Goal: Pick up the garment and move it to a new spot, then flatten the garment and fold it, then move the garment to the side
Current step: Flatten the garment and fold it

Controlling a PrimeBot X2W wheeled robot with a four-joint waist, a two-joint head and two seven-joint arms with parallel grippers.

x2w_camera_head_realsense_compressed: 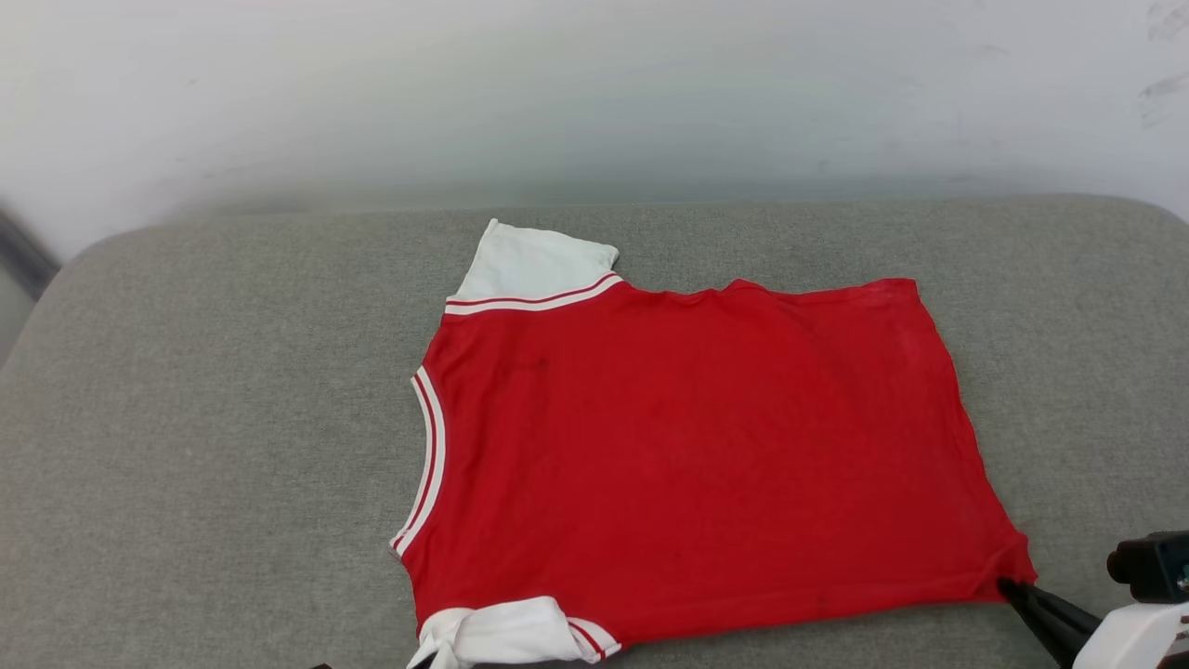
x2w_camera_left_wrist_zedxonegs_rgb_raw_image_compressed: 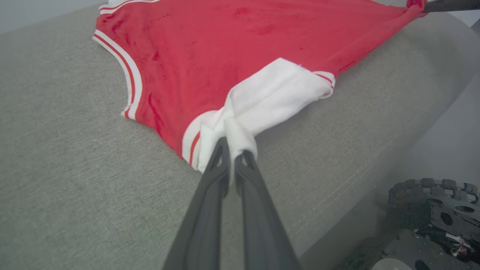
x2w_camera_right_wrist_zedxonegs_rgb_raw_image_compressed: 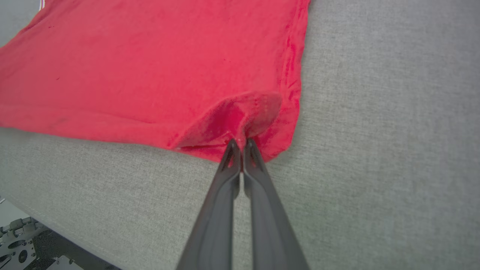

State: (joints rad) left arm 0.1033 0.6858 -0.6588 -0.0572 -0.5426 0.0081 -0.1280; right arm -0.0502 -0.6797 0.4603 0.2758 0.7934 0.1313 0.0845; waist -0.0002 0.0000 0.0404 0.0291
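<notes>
The garment (x2w_camera_head_realsense_compressed: pixel 687 446) is a red jersey with white sleeves and striped trim, lying spread out with its plain red side up on the grey cushion (x2w_camera_head_realsense_compressed: pixel 214 418). Its lettering is hidden. My left gripper (x2w_camera_left_wrist_zedxonegs_rgb_raw_image_compressed: pixel 234 148) is shut on the bunched white near sleeve (x2w_camera_left_wrist_zedxonegs_rgb_raw_image_compressed: pixel 262 101) of the garment (x2w_camera_left_wrist_zedxonegs_rgb_raw_image_compressed: pixel 210 45). My right gripper (x2w_camera_right_wrist_zedxonegs_rgb_raw_image_compressed: pixel 240 144) is shut on the near hem corner of the garment (x2w_camera_right_wrist_zedxonegs_rgb_raw_image_compressed: pixel 150 63), where the cloth puckers. In the head view the right gripper (x2w_camera_head_realsense_compressed: pixel 1008 587) shows at that corner, low on the right.
The grey cushion (x2w_camera_right_wrist_zedxonegs_rgb_raw_image_compressed: pixel 393 131) runs back to a pale wall (x2w_camera_head_realsense_compressed: pixel 594 93). Its front edge falls away close behind both grippers, with the robot's dark wheeled base (x2w_camera_left_wrist_zedxonegs_rgb_raw_image_compressed: pixel 431 221) below. Bare cushion lies left and right of the garment.
</notes>
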